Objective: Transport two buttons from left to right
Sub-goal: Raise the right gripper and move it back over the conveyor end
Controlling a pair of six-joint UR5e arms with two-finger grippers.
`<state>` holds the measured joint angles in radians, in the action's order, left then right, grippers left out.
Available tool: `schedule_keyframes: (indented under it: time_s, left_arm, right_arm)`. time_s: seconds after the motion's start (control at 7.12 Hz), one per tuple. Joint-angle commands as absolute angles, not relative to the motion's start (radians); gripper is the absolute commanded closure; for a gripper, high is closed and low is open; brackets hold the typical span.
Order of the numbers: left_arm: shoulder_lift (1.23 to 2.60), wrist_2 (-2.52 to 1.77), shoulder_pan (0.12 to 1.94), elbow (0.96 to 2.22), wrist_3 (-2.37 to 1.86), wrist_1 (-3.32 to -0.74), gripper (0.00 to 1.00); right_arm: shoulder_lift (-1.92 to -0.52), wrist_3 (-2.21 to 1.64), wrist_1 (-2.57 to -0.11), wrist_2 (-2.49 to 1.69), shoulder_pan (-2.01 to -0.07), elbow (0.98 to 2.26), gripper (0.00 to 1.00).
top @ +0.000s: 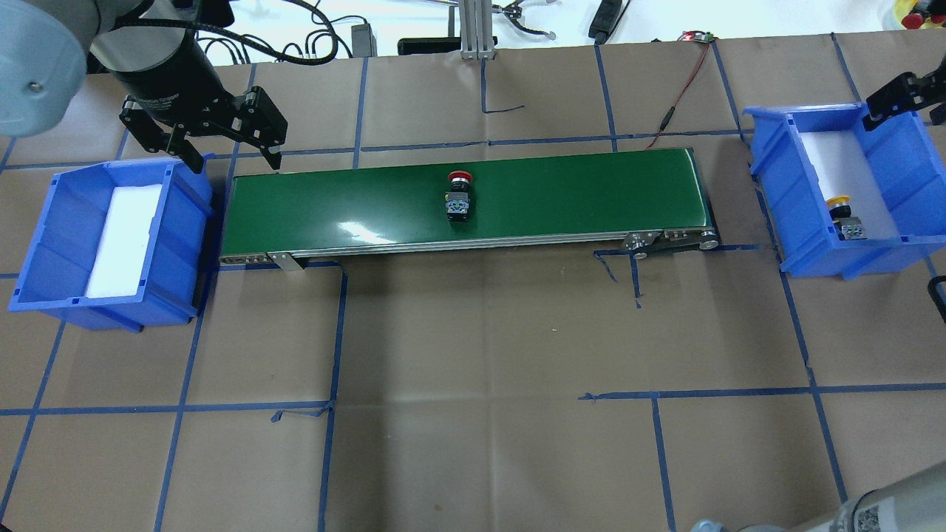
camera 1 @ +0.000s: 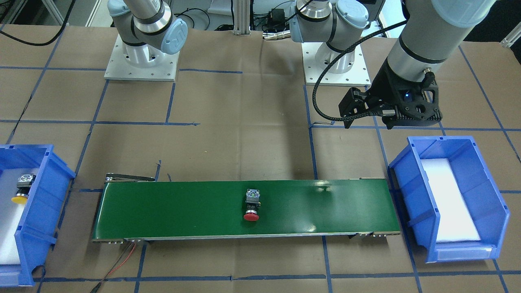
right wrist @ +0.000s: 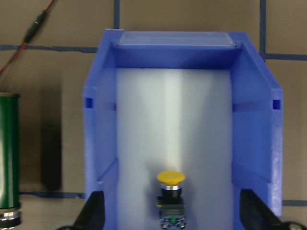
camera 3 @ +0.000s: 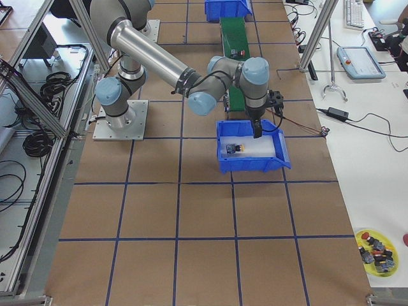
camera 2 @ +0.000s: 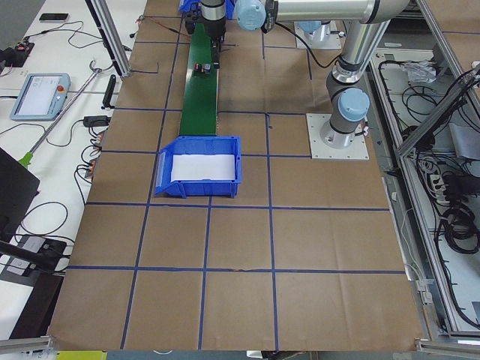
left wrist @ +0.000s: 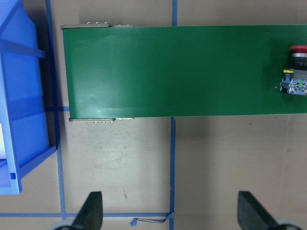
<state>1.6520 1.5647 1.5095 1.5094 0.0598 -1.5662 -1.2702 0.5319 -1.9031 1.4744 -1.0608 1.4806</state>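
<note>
The red button point(camera 1: 252, 205) lies on its side in the middle of the green conveyor belt point(camera 1: 171, 207); it also shows in the overhead view point(top: 457, 197) and at the right edge of the left wrist view point(left wrist: 296, 67). The yellow button point(top: 845, 217) lies in the blue bin point(top: 894, 159) on the right, on white foam. My right gripper point(camera 3: 256, 131) hovers over that bin, open and empty; its fingers point(right wrist: 93, 213) flank the yellow button point(right wrist: 171, 196) from above. My left gripper point(top: 235, 162) is open and empty, above the belt's left end.
A second blue bin point(top: 44, 244) with only white foam stands at the belt's left end. A red and black wire point(top: 680, 89) runs from the belt's right end. The arm bases point(camera 1: 142, 61) stand behind the belt.
</note>
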Motion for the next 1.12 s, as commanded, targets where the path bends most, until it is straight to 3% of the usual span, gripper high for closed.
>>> schedule_keyframes:
  time_s: [0.0,0.56,0.98]
  left_arm:
    - [1.652,1.565,1.509,1.509,0.060,-1.566,0.00]
    - [1.652,1.563,1.509,1.509,0.058,-1.566,0.00]
    - [1.654,1.563,1.509,1.509,0.057,-1.566,0.00]
  right_arm:
    - [-1.275,0.316,-1.621,1.479,-1.206,1.323,0.00]
    - [-1.318,0.114,-1.635,1.534,-1.437,1.325,0.00]
    - [-1.394,0.107,-2.005,1.581,-1.525,1.525,0.00]
